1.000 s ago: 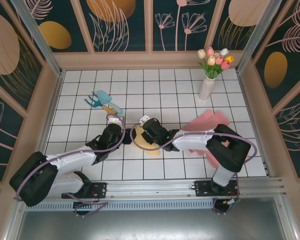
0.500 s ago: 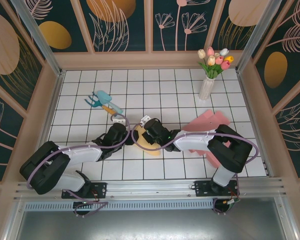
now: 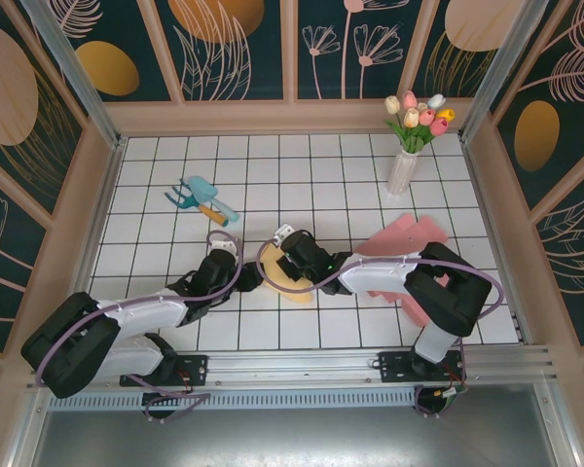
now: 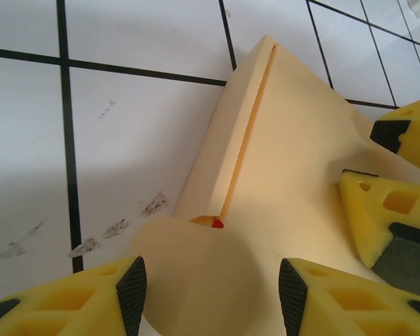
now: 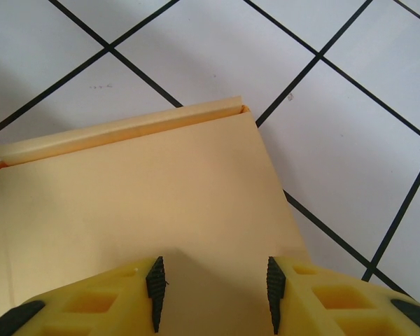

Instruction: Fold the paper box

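Since a second ago the left arm has drawn back toward the near left, and the left gripper has come down to the left edge of the box; the right arm has kept its place. Probably a flap fold is being prepared. The left jaws stand half apart with the round flap between them, not pinched. The right gripper, also apart, sits low over the flat panel and seems to hold nothing. The box lies flat between both grippers.
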`<state>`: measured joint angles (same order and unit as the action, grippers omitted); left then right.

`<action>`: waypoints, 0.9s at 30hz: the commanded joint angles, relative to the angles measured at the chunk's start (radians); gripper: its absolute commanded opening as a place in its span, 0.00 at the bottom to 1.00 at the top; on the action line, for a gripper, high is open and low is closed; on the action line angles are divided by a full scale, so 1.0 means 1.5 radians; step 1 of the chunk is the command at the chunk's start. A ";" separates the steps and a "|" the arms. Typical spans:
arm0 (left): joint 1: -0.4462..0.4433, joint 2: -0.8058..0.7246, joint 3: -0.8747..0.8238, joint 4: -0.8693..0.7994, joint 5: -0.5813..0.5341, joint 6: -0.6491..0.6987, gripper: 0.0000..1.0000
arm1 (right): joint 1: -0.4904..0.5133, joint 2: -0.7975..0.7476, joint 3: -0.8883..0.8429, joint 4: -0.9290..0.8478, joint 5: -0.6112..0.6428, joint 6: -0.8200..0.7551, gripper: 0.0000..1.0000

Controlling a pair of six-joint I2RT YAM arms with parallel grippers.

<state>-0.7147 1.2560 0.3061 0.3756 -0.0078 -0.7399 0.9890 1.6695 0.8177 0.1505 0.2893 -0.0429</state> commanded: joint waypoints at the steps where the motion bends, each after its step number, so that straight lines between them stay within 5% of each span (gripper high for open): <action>1: -0.010 0.011 0.002 0.036 0.036 -0.016 0.54 | -0.005 -0.008 -0.021 -0.044 0.000 0.009 0.46; 14: -0.061 0.006 0.017 0.051 0.019 -0.042 0.44 | -0.007 -0.006 -0.020 -0.044 -0.001 0.014 0.46; 27: -0.062 0.012 -0.002 0.091 -0.002 -0.066 0.46 | -0.007 -0.002 -0.016 -0.046 -0.008 0.025 0.46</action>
<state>-0.7979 1.2652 0.3073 0.4393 -0.0082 -0.8249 0.9775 1.6669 0.8150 0.1448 0.2974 -0.0269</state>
